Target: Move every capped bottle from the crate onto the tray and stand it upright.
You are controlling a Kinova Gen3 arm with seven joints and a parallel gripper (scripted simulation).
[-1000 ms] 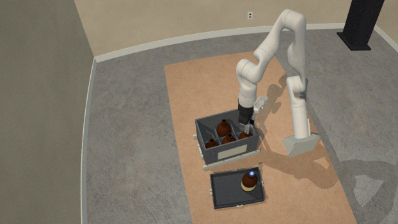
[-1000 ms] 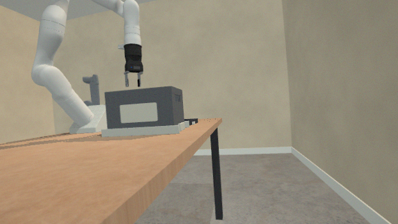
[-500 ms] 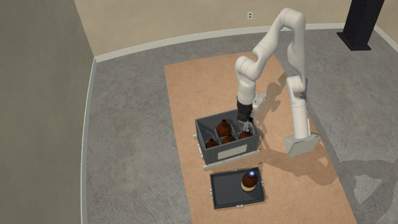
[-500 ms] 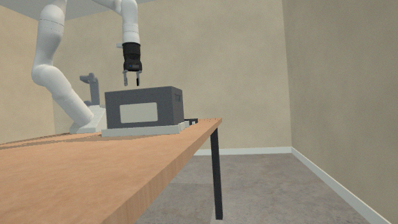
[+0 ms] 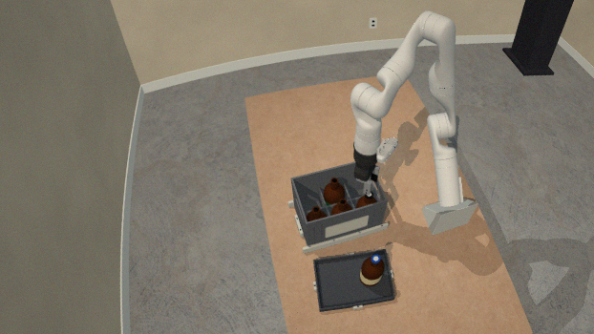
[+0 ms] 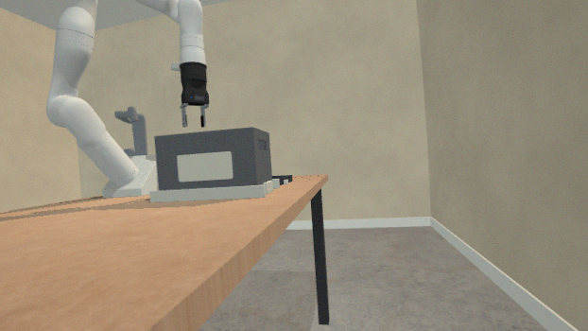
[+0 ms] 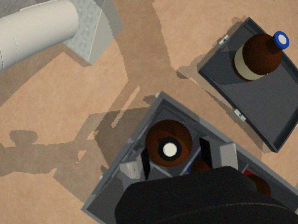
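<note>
Tan walls, grey floor, wooden table (image 5: 296, 119) carrying all the kit. Landmark = crate (image 5: 344, 228), grey w/ dividers. Gripper (image 5: 369, 183) hangs just above crate's rear corner on the arm-base side, fingers spread wide, nothing btwn them. Directly under it: brown bottle (image 7: 169, 148) w/ pale cap, upright in its cell. Tray (image 5: 334, 285) sits near crate's label side, apart from it; one blue-capped bottle (image 5: 372, 269) already upright there. Other crate bottles: caps hard to tell.

To do well, prob.: centre on neck, drop straight, keep fingertips off dividers, close below cap, lift vertically since crate is loose.
</note>
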